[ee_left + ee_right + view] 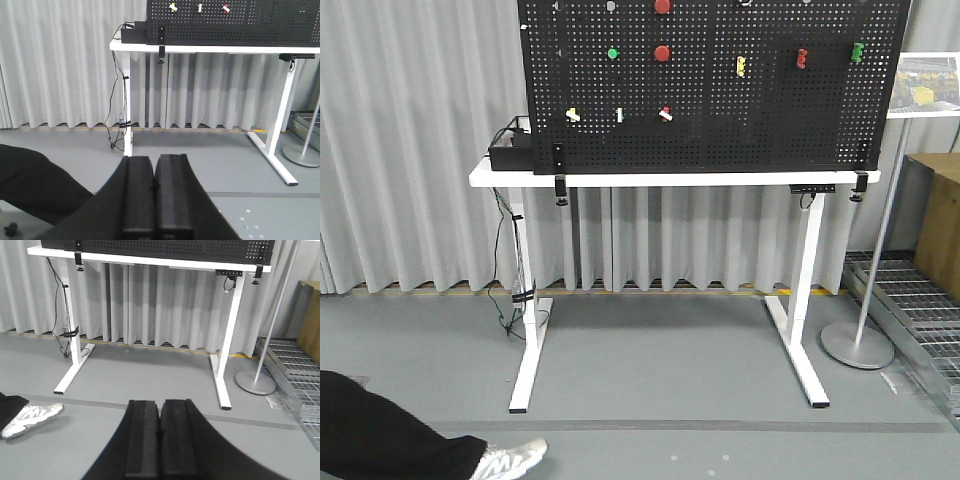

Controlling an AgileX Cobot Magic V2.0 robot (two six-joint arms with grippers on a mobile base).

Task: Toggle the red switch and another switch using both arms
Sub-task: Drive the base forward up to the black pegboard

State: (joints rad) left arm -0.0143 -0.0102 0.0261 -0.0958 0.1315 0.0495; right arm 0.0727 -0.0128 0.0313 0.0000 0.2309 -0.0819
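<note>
Red switch (665,114): one, on pegboard (740,130) | cream switch (573,115): one; lever positions too small to tell | left claw (154,172), right claw (160,412): two, each pressed together, gripping nothing

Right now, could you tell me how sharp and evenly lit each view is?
Front view: even light, no glare, red switch tiny but distinct. Left wrist view: shut left claw dark, slightly soft. Right wrist view: right claw dark, floor evenly lit.

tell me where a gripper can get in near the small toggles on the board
Bare: the pegboard right of the red switch, under the yellow clip and red clip. Crowded: the toggle row, where the white toggle sits between the red switch and the cream switch.
</note>
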